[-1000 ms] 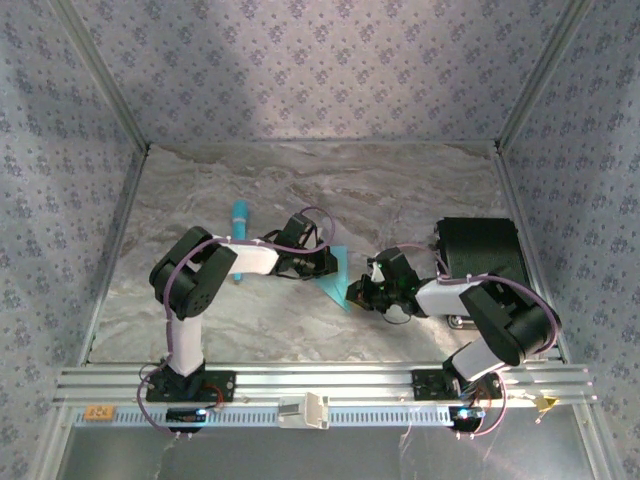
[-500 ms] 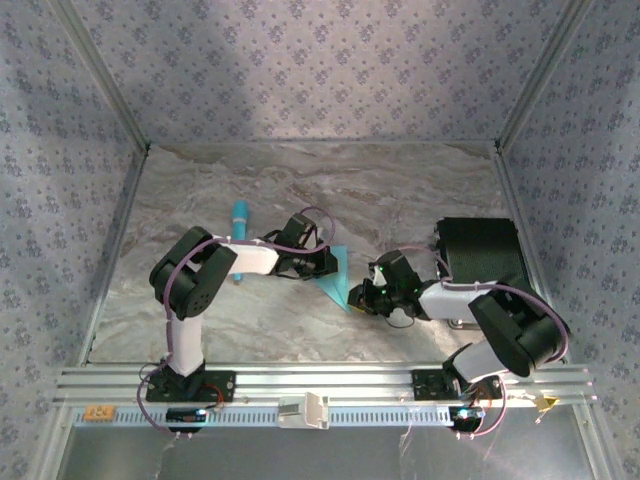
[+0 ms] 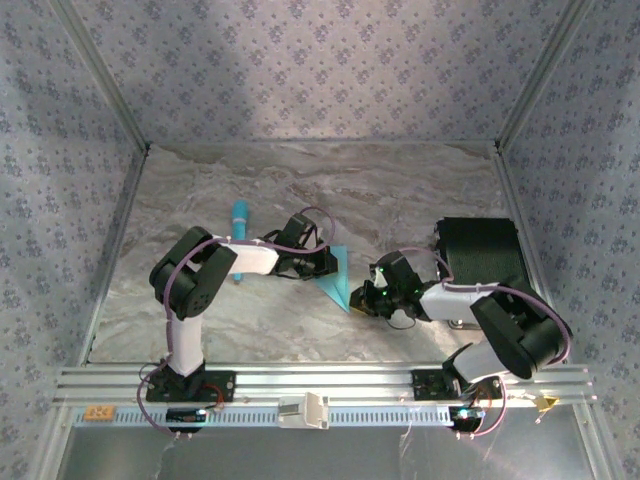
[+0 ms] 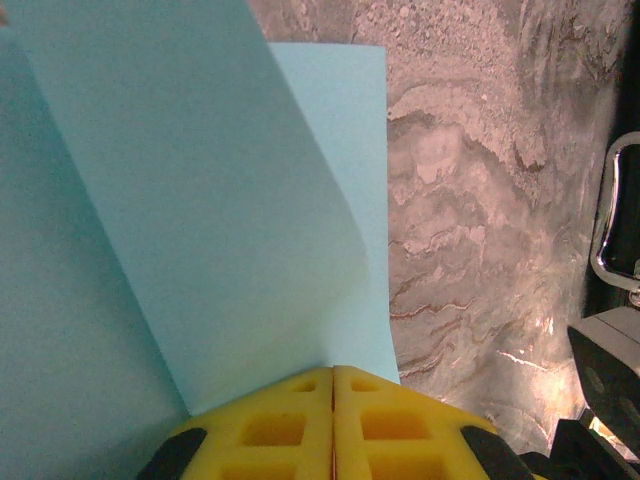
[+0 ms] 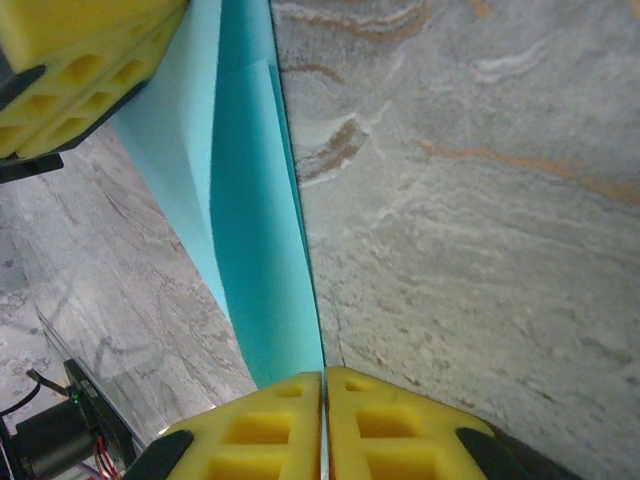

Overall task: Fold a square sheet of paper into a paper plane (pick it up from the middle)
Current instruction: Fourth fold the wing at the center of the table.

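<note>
Right now I am holding the square sheet of paper [image 3: 338,276] on the table, near the black box [image 3: 480,255] on its left. The left gripper [image 4: 333,385] and right gripper [image 5: 323,388] are both pinching its edges. I am worrying that pulling them apart risks tearing it, or that the thin edge is going to slip free.

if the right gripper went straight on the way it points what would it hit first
The right gripper is shut on the paper, so it would push into that sheet first. Beyond it, probably the left gripper, slightly off line; depth is unclear.
</note>
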You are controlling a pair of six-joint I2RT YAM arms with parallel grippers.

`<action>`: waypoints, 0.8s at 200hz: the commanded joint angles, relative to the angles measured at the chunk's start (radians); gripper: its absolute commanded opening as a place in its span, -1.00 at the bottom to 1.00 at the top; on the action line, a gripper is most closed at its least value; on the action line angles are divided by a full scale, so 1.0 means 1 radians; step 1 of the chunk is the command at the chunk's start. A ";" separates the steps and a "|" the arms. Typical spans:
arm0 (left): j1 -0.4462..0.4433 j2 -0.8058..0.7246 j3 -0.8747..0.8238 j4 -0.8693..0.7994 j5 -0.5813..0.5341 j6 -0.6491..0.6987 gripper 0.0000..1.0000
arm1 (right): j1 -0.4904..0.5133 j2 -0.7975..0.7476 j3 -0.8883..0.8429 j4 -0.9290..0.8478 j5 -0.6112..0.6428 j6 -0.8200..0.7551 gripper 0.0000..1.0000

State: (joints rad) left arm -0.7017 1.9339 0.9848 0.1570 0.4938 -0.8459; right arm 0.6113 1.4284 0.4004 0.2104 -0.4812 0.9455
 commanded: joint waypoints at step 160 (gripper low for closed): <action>-0.005 0.046 -0.005 -0.046 -0.027 0.011 -0.85 | 0.069 0.149 0.298 -0.181 0.022 -0.162 -1.00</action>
State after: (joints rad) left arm -0.7017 1.9358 0.9848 0.1581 0.4973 -0.8463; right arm 0.6666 1.5349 0.6491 0.0677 -0.4782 0.8135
